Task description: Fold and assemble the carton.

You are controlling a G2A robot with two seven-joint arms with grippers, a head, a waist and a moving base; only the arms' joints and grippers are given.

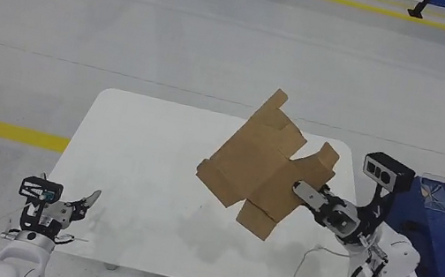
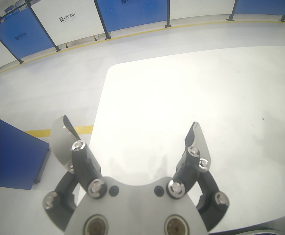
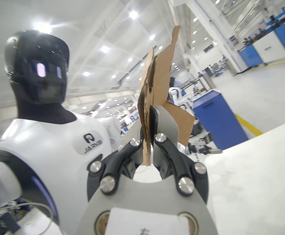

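Right pincer (image 3: 148,133) sat closest to the lens, clamped on one edge flap of the carton (image 3: 162,73), with what looked like more than one board layer in the bite. The carton was a flattened brown blank, not erected. It hung clear of the counter (image 1: 145,170), tilted, over the right-hand half, free end pointing toward the counter's middle. Single grip point only, at the end nearest the robot's right.

Left pincer (image 2: 131,122) was spread wide and empty, low over the near-left corner of the counter, well apart from the carton.

Handling, as a judgement: corrugated board, so light and no real load on the arm. Panels looked stiff flat-wise, but the blank would hinge freely at every score line, so a one-edge hold probably let the free end droop and swing. Flaps were the weak spot; a hard squeeze would likely crush the flutes or tear at the slots. Surface looked dry and matte, so slip was a minor worry.

Best second hold, probably: left pincer on a main panel edge at the free end, close to a crease rather than out on a loose flap, so the two arms could pull the tube open. One layer only there; pinching both walls would hold it flat.
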